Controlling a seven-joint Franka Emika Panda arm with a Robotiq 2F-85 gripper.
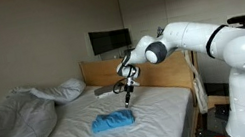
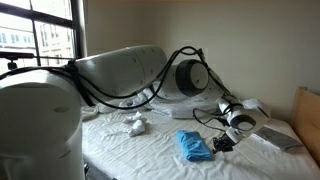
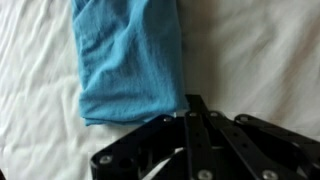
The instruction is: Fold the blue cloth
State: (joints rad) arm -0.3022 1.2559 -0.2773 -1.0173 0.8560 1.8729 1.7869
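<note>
One arm (image 1: 193,38) reaching across bed (image 1: 159,103), tool (image 1: 127,93) closed, near folded blue cloth (image 1: 113,122)

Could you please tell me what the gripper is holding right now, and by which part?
Nothing: the shut gripper hangs clear of the sky-blue fabric cloth, which lies free on the white bed.

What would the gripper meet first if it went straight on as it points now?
Probably the white bed sheet, close beside the small sky-blue fabric cloth; depth is unclear, so the cloth's edge is possible.
</note>
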